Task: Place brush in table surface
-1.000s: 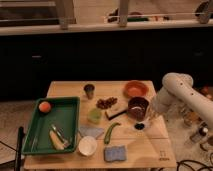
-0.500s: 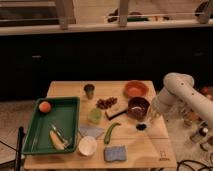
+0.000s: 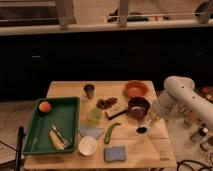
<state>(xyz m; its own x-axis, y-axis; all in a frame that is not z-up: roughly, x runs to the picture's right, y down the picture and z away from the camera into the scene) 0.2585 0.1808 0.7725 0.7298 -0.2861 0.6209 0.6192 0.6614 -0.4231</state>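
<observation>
The brush's dark bristle head [image 3: 141,130] rests on or just above the table surface [image 3: 150,145], right of the green chilli. Its pale handle rises up and right toward my gripper [image 3: 151,119]. The gripper hangs from the white arm [image 3: 178,92] at the table's right edge, beside the dark red bowl [image 3: 138,107]. I cannot see whether the gripper grips the handle.
A green tray [image 3: 35,131] at the left holds an orange fruit [image 3: 45,106]. On the table stand an orange bowl [image 3: 136,89], a dark cup [image 3: 89,91], a cream-and-black bar [image 3: 117,112], a green chilli [image 3: 111,133], a white bowl [image 3: 87,145] and a blue sponge [image 3: 116,153].
</observation>
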